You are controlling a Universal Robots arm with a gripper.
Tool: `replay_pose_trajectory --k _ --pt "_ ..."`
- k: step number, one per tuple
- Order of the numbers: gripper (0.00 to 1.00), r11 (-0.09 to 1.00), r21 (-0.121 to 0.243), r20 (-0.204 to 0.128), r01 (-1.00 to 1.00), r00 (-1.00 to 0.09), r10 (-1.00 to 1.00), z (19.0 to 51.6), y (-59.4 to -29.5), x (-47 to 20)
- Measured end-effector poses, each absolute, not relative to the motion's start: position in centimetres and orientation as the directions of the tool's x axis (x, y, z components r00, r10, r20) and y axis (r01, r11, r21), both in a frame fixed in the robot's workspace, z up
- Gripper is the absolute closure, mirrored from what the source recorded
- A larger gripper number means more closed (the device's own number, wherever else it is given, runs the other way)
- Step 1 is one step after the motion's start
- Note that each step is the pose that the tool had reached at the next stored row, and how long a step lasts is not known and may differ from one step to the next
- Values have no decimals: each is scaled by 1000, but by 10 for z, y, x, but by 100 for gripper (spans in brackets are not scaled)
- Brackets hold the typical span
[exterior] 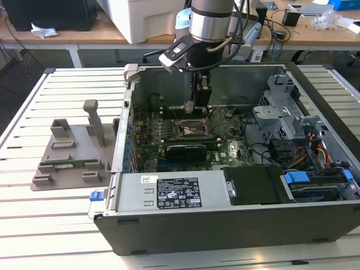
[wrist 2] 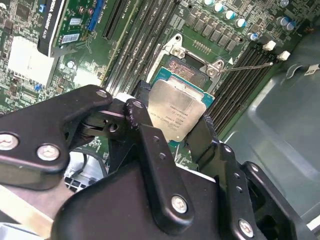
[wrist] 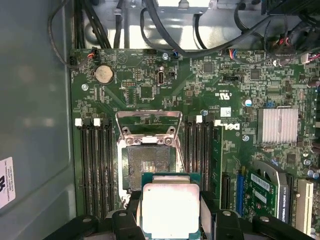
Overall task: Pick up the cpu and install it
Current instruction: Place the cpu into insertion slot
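The cpu [wrist 2: 176,111] is a flat square chip with a shiny silver top and a thin green rim. My gripper [wrist 2: 172,120] is shut on it, a black finger [wrist 2: 141,116] pressing on each of two opposite edges. In the first wrist view the cpu [wrist: 170,209] hangs a little above the motherboard, overlapping one edge of the open socket [wrist: 148,167]. The socket's metal load frame [wrist: 148,121] stands raised. In the exterior view the gripper [exterior: 190,107] reaches down into the open computer case, just above the socket [exterior: 189,129].
Black memory slots [wrist: 97,160] flank the socket on both sides. A black expansion card [exterior: 185,151] lies near it, and a finned heat sink [wrist: 280,125] stands on the board. Case walls [exterior: 236,84], cables and a drive cage [exterior: 281,107] surround the board. A grey fixture [exterior: 73,152] stands outside the case.
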State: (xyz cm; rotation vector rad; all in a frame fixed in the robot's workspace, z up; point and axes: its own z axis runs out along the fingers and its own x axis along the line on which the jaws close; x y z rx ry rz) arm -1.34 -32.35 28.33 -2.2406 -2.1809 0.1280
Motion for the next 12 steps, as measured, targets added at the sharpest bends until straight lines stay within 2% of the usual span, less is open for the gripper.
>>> replay_pose_trajectory --k 8,9,12 --pt "45 -96 -66 -54 993 93 994 283 -323 -13" --pt "45 -91 -65 -54 994 88 995 283 -323 -13" --pt "45 23 -65 -54 998 -26 998 283 -323 -13"
